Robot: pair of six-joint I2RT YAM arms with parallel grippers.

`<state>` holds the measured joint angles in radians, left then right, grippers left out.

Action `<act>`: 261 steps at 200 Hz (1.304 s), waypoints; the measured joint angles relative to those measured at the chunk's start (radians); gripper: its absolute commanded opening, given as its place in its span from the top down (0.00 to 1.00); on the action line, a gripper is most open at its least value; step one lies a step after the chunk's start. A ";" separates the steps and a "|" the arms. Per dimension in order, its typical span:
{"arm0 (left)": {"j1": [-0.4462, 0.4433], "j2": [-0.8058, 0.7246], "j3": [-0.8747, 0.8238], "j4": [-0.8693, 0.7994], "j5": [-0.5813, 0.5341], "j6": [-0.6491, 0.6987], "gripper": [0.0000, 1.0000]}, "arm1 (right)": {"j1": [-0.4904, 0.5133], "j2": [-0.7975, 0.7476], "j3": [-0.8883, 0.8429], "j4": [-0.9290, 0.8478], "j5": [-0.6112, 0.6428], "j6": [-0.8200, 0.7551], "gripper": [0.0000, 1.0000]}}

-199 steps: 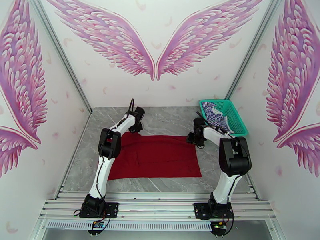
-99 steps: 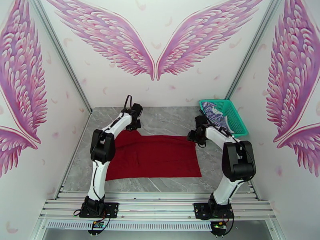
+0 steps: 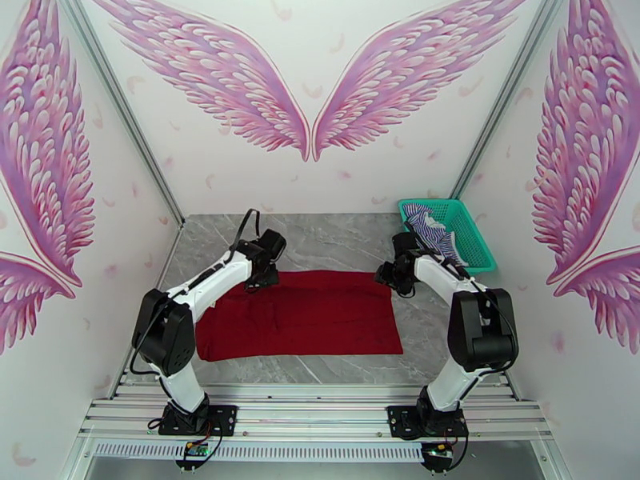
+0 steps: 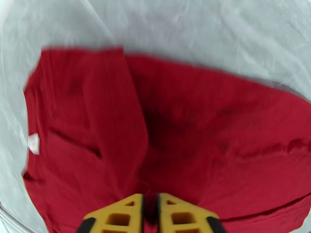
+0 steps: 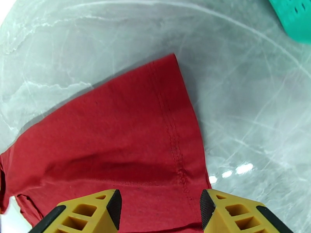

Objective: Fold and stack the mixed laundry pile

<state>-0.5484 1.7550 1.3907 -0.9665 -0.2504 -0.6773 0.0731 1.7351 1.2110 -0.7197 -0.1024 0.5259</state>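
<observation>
Two garments: the red tee [image 3: 308, 314] lies flat under both pincers, and the striped shirt [image 3: 432, 226] sits in the basket [image 3: 474, 234] just beyond the right pincer [image 5: 159, 204]. The left pincer [image 4: 149, 204] is pinched together on the tee's edge. The right pincer stands apart above its hemmed corner. The tee is probably light, limp and prone to sliding, so grip it at stitched hems or corners.

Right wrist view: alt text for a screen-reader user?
The stitched hem corner of a dark red T-shirt lies on the grey marble table, with the right gripper open over its near edge. The corner of a teal mesh basket shows top right.
</observation>
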 measured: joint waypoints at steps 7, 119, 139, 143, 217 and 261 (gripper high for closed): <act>-0.020 -0.004 -0.022 -0.002 0.004 -0.018 0.62 | 0.000 0.000 -0.003 0.000 -0.004 0.003 0.40; 0.244 -0.176 -0.185 0.037 0.053 -0.031 0.37 | 0.000 0.005 -0.009 0.002 -0.045 0.025 0.42; 0.293 -0.121 -0.151 0.066 0.076 -0.005 0.37 | 0.000 0.014 -0.009 0.002 -0.052 0.028 0.42; 0.299 -0.102 -0.136 0.072 0.080 -0.002 0.38 | 0.000 0.016 -0.009 0.003 -0.052 0.028 0.42; 0.334 0.240 0.205 0.120 0.126 0.049 0.38 | 0.000 0.020 -0.009 0.010 -0.055 0.027 0.42; 0.335 0.370 0.316 0.080 0.127 0.066 0.54 | 0.000 0.021 -0.009 0.010 -0.055 0.020 0.42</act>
<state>-0.2134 2.1246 1.7069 -0.8860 -0.1238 -0.6117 0.0731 1.7561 1.2018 -0.7101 -0.1577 0.5457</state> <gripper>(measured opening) 0.532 0.578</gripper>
